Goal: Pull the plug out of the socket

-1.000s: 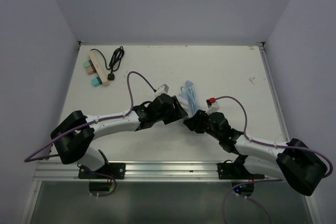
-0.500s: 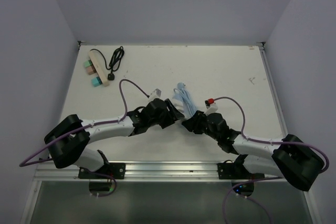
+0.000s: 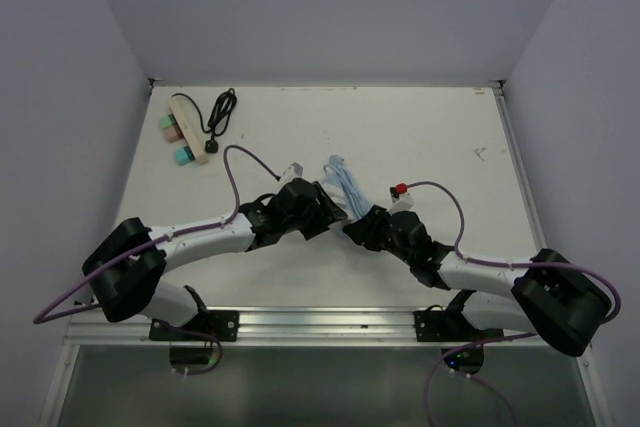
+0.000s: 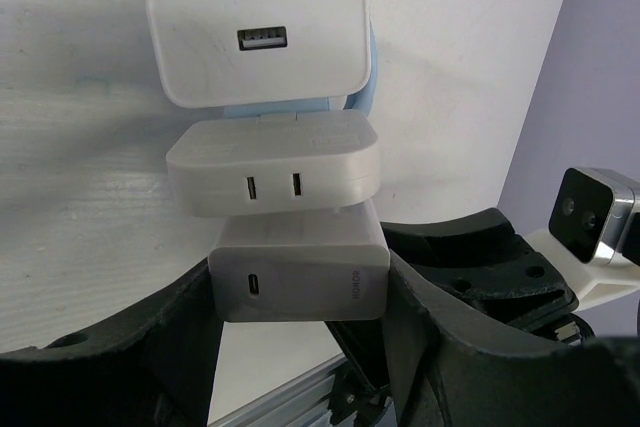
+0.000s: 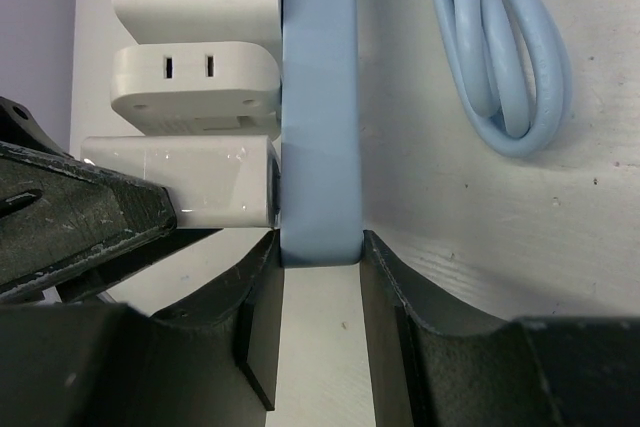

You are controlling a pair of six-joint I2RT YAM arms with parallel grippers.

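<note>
At the table's [image 3: 450, 127] far left corner a beige strip [image 3: 187, 129] lies beside a coiled black cord [image 3: 220, 110]. The left arm [image 3: 210, 237] stretches low from its base toward the table's middle, wrist tilted about halfway down. The left gripper [image 4: 300, 292] is clamped on the plug [image 4: 298, 257], one black finger against each side.

The plug is a smooth white block with rounded corners. Its small port faces back at the left wrist, and its rear meets the blue strip [image 5: 318, 117]. Two more white chargers [image 4: 272, 167] sit in a row beyond it.

The blue strip is a long matte bar turned on edge, its long axis running away from the right wrist and its sockets facing the left arm. The right gripper [image 5: 320, 252] pinches its near end between both fingers. A glossy blue cable [image 5: 510, 57] lies looped just beside it. The right arm [image 3: 470, 272] reaches in low from the right.
</note>
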